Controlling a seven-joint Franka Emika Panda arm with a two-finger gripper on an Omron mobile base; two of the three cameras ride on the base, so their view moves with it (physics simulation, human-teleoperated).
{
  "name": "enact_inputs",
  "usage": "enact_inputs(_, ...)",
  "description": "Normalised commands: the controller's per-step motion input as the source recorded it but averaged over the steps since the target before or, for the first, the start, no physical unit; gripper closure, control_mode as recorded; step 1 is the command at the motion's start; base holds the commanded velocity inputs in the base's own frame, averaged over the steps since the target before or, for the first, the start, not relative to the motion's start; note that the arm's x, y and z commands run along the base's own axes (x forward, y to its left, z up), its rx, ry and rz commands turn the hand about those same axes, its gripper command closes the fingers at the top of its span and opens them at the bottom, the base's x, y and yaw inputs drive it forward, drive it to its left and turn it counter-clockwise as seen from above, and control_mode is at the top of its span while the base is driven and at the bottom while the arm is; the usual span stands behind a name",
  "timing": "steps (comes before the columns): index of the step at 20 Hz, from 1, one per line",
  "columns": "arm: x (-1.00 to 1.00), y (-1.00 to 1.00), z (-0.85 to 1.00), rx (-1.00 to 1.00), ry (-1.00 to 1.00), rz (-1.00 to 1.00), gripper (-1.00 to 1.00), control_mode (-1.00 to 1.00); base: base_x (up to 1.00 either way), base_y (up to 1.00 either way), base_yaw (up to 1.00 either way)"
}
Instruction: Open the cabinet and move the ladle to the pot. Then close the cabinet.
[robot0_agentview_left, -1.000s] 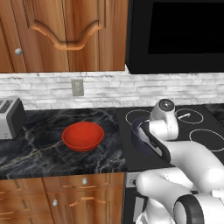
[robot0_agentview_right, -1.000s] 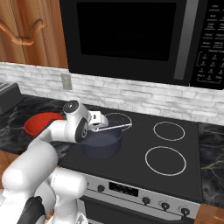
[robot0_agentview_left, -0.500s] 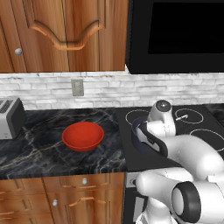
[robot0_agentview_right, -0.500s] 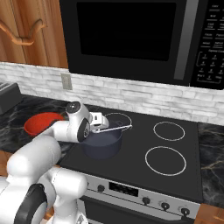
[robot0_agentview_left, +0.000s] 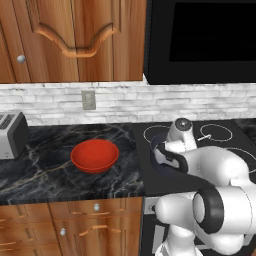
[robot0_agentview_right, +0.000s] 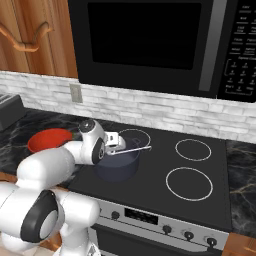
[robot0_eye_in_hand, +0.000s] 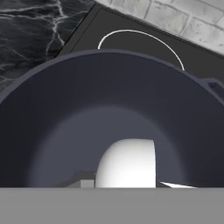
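Observation:
The dark pot (robot0_agentview_right: 117, 167) stands on the stove's front left burner. My gripper (robot0_agentview_right: 114, 145) hangs just above its rim and is shut on the ladle (robot0_agentview_right: 135, 149), whose thin silver handle sticks out to the right. In the hand view the ladle's white bowl (robot0_eye_in_hand: 127, 164) sits low inside the pot (robot0_eye_in_hand: 65, 109). From the left base view my arm covers most of the pot (robot0_agentview_left: 159, 159), and the handle's tip (robot0_agentview_left: 203, 136) pokes out beyond it. The cabinet (robot0_agentview_left: 75, 40) hangs upper left, its arched door and knob (robot0_agentview_left: 21, 59) looking flush with the wall units.
A red bowl (robot0_agentview_left: 95, 155) sits on the black marble counter left of the stove, with a toaster (robot0_agentview_left: 11, 134) at the far left. The black microwave (robot0_agentview_left: 200, 40) hangs over the stove. Other burners (robot0_agentview_right: 189, 182) lie to the right.
The hand and ladle stay almost still over the pot. The arm's lower links have swung a little.

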Motion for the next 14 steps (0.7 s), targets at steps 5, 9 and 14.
enact_inputs(5,0.18,0.0,-0.2,0.0,0.03,0.0,1.0,-1.0,0.0,0.0,0.0)
enact_inputs(9,0.16,0.0,-0.16,0.0,0.02,0.0,1.0,-1.0,0.0,0.0,0.0)
enact_inputs(14,0.03,0.0,-0.18,0.0,0.01,0.0,1.0,-1.0,0.0,0.0,0.0)
